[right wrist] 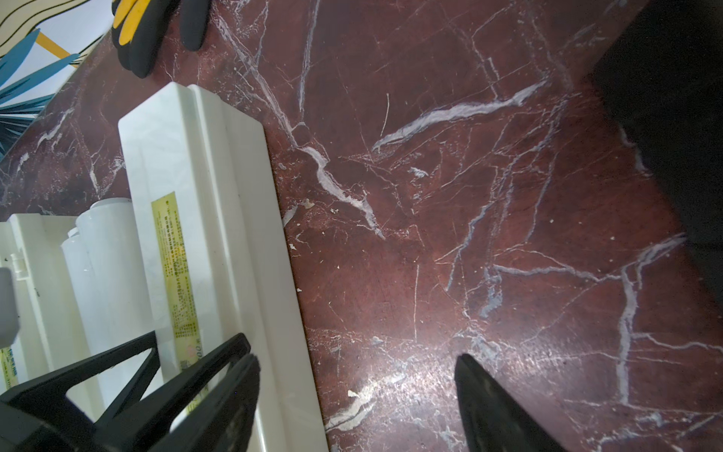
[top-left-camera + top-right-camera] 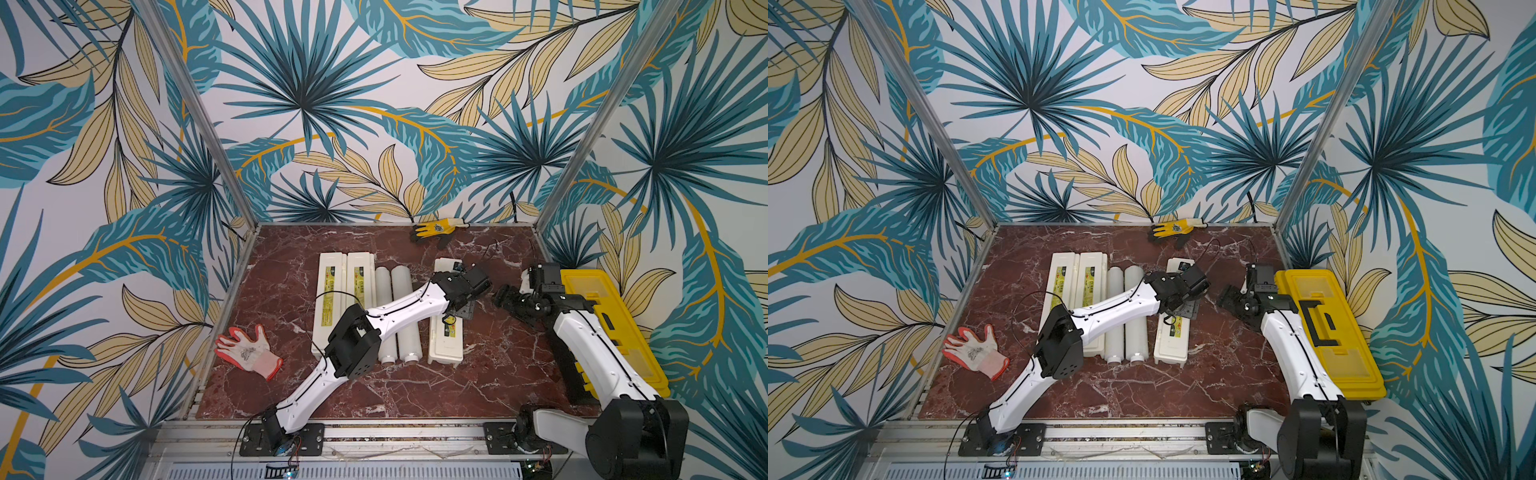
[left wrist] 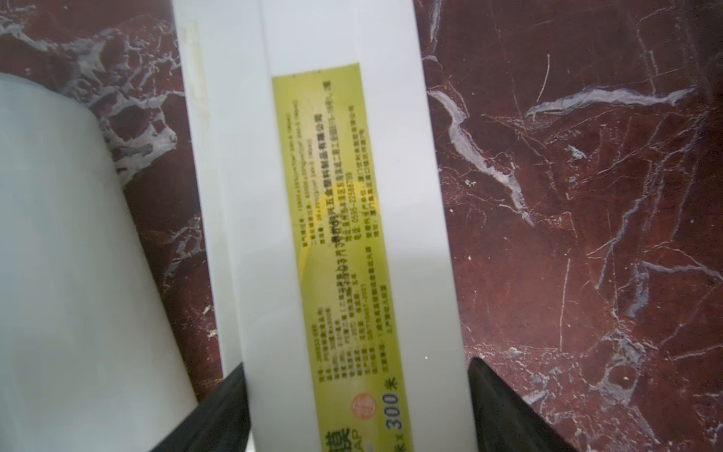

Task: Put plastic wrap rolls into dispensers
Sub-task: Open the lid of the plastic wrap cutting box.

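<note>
My left gripper (image 3: 355, 362) sets its jaws wide astride the lone dispenser (image 2: 445, 351) on the surface (image 2: 415, 390); whether they pinch it I cannot tell. My right gripper (image 1: 356, 360) hangs just beside it, jaws apart and empty. Two plastic wrap rolls (image 2: 402, 282) lie side by side between that dispenser and the other two dispensers (image 2: 332, 286)

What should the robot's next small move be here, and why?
Probably shift the right gripper sideways to the long cream-white plastic dispenser box, ready to lift its lid. The yellow-green-labelled lid looks shut, the left gripper brackets the box, and the right one hangs open over bare red-brown marble tabletop beside it.
</note>
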